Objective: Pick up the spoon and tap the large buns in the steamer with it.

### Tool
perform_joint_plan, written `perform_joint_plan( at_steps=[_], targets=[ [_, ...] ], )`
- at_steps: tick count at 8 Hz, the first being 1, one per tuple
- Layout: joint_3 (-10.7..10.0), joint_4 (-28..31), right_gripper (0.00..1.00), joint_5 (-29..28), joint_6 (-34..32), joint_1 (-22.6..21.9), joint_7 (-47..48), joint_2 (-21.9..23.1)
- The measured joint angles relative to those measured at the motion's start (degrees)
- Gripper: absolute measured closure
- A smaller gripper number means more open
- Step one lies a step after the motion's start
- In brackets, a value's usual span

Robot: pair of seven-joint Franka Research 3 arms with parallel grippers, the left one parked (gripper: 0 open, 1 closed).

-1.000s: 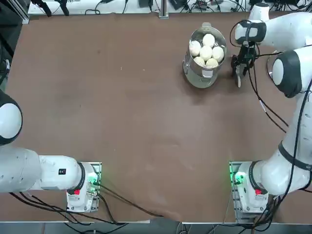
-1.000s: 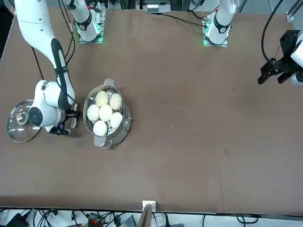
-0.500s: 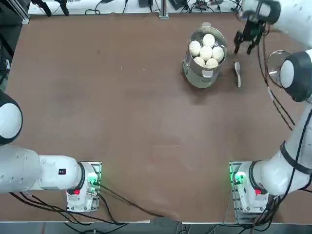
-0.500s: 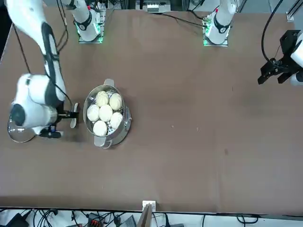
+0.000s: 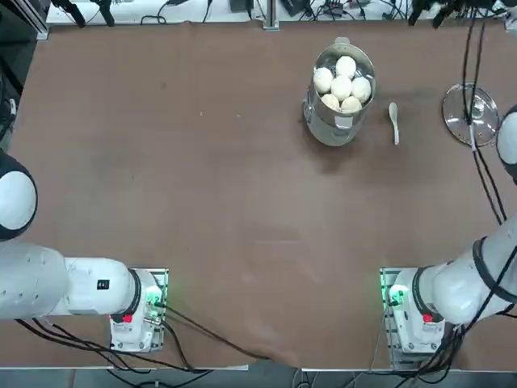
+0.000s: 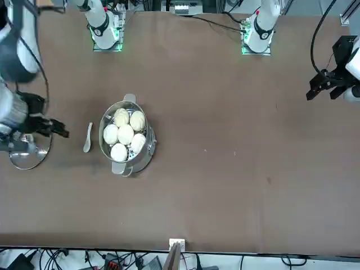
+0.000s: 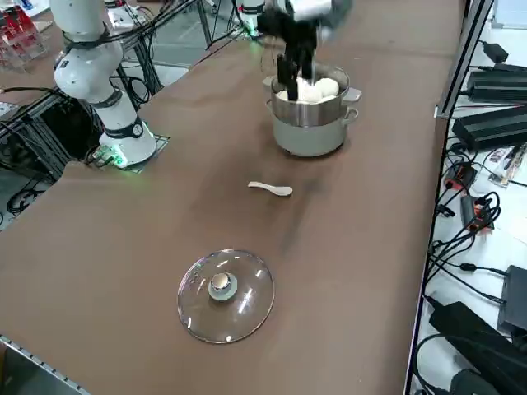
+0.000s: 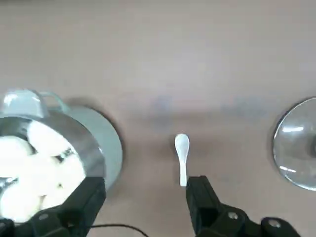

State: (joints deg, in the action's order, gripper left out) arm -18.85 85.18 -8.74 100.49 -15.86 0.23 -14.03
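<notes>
The white spoon point(image 5: 393, 121) lies flat on the brown table, between the steamer point(image 5: 333, 128) and the glass lid point(image 5: 470, 105). Several large buns point(image 5: 342, 86) fill the shiny steamer. My right gripper point(image 8: 143, 200) hangs high above the table, open, with nothing between its fingers. In the wrist view the spoon point(image 8: 181, 157) shows far below the fingers, with the steamer point(image 8: 111, 148) and its buns point(image 8: 44, 163) to one side. In the top view the gripper point(image 5: 428, 10) is blurred at the table's far edge. The front view has it point(image 6: 53, 128) above the lid point(image 6: 25, 156), beside the spoon point(image 6: 87, 138).
The glass lid point(image 7: 226, 294) with a metal knob lies flat on the table near its right edge, apart from the spoon point(image 7: 272, 189) and the steamer point(image 7: 313, 136). Bare brown table stretches over the middle and left. Cables and power bricks lie beyond the right edge.
My right gripper has risen from just over the spoon and swung up and away toward the far right. The spoon stays lying on the table, now uncovered.
</notes>
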Motion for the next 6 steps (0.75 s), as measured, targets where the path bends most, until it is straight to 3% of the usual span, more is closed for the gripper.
perform_joint_plan(
  at_steps=[4,6],
  targets=[
    [0.7,-3.2,0.00,4.2,-8.3,-0.1,1.8,7.2],
    [4.2,0.1,0.00,6.7,-10.2,2.0,3.5,12.4]
  ],
)
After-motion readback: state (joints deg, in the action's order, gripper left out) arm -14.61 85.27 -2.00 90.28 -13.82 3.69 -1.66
